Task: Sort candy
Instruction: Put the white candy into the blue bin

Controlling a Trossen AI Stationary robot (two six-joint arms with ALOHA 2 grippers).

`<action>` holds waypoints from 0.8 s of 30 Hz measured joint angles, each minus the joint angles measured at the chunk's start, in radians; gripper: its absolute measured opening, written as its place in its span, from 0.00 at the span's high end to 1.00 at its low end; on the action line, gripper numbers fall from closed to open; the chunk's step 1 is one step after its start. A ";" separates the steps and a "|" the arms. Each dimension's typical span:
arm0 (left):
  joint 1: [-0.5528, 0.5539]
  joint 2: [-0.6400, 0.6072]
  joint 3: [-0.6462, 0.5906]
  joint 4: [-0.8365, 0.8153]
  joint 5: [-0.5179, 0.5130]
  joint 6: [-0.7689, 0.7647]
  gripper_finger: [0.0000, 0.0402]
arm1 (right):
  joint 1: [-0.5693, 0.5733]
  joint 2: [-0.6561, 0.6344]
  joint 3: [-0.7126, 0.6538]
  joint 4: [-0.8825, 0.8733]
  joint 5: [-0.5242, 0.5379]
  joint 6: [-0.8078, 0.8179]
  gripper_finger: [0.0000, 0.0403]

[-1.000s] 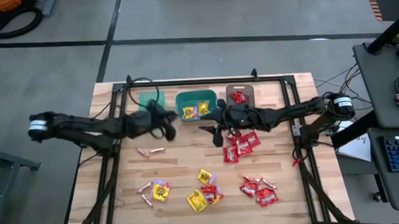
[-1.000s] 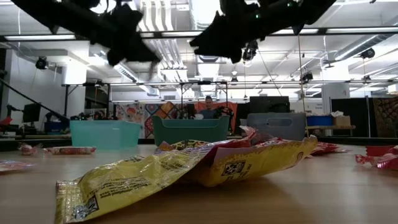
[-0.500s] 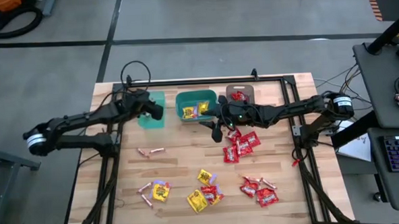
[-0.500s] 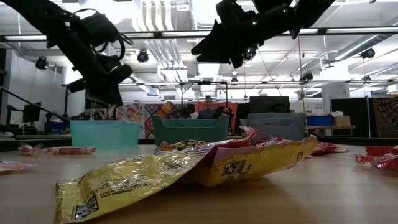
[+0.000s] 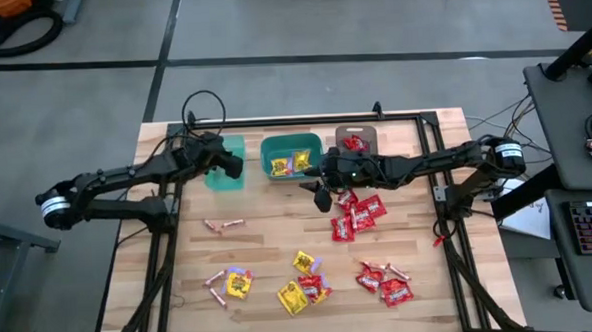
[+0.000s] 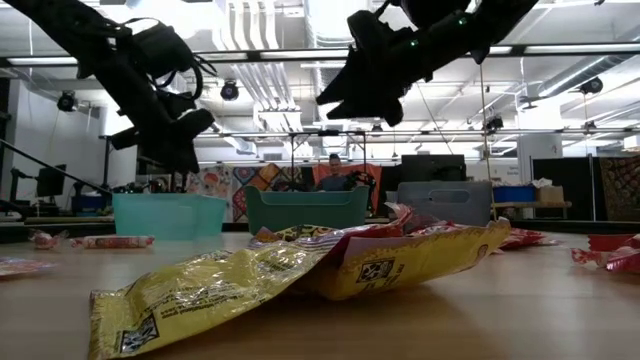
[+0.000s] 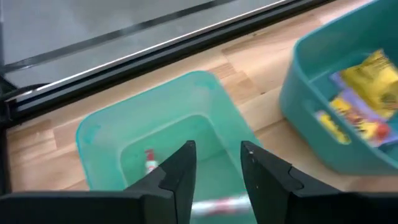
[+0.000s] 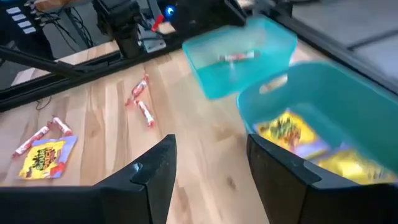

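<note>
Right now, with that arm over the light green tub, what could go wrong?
The left gripper stands open over the light green bin, a pink stick blurred just below it; it might bounce out. The right gripper hovers beside the teal bin and could nudge it.

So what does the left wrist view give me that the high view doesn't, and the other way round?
Left wrist only: two pinkish sticks in the light green bin, one blurred between the open left gripper fingers.
High only: loose candy on the table, red packets, the grey-brown bin, the right gripper open beside the red packets.
Both: light green bin and teal bin with yellow packets.
</note>
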 joint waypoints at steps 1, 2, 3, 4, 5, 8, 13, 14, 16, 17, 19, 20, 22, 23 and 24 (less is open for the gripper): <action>-0.009 -0.009 0.001 0.000 0.019 0.001 0.72 | 0.002 0.000 0.000 -0.016 0.000 0.020 0.54; -0.019 -0.018 0.001 0.005 0.036 0.005 0.72 | 0.004 0.000 0.000 -0.034 -0.001 0.037 0.54; -0.034 -0.027 0.001 0.020 0.048 0.008 0.72 | 0.007 0.000 0.000 -0.051 -0.001 0.055 0.54; -0.050 -0.036 0.002 0.039 0.059 0.010 0.73 | 0.010 0.000 0.000 -0.070 -0.002 0.076 0.54; -0.071 -0.044 0.002 0.060 0.063 0.013 0.73 | 0.015 -0.001 0.000 -0.090 -0.004 0.092 0.54; -0.150 -0.054 0.002 0.150 0.066 0.044 0.73 | 0.029 -0.002 0.000 -0.171 -0.010 0.163 0.54; -0.298 -0.049 0.002 0.316 0.068 0.158 0.73 | 0.056 -0.002 0.007 -0.350 -0.070 0.323 0.54; -0.323 -0.049 0.002 0.343 0.069 0.183 0.73 | 0.061 -0.002 0.014 -0.402 -0.076 0.356 0.54; -0.369 -0.049 0.002 0.388 0.068 0.226 0.73 | 0.072 -0.002 0.033 -0.517 -0.078 0.424 0.54; -0.387 -0.049 0.002 0.403 0.067 0.243 0.73 | 0.078 -0.001 0.044 -0.582 -0.078 0.455 0.54; -0.417 -0.049 0.002 0.429 0.067 0.270 0.73 | 0.089 0.002 0.062 -0.692 -0.065 0.509 0.54; -0.427 -0.049 0.002 0.435 0.067 0.277 0.73 | 0.094 0.006 0.069 -0.746 -0.048 0.532 0.54; -0.441 -0.049 0.002 0.436 0.066 0.280 0.73 | 0.102 0.013 0.075 -0.832 -0.017 0.576 0.55; -0.444 -0.049 0.002 0.434 0.065 0.281 0.73 | 0.106 0.014 0.076 -0.872 -0.007 0.598 0.55; -0.446 -0.049 0.002 0.433 0.065 0.280 0.73 | 0.107 0.017 0.077 -0.910 -0.002 0.614 0.56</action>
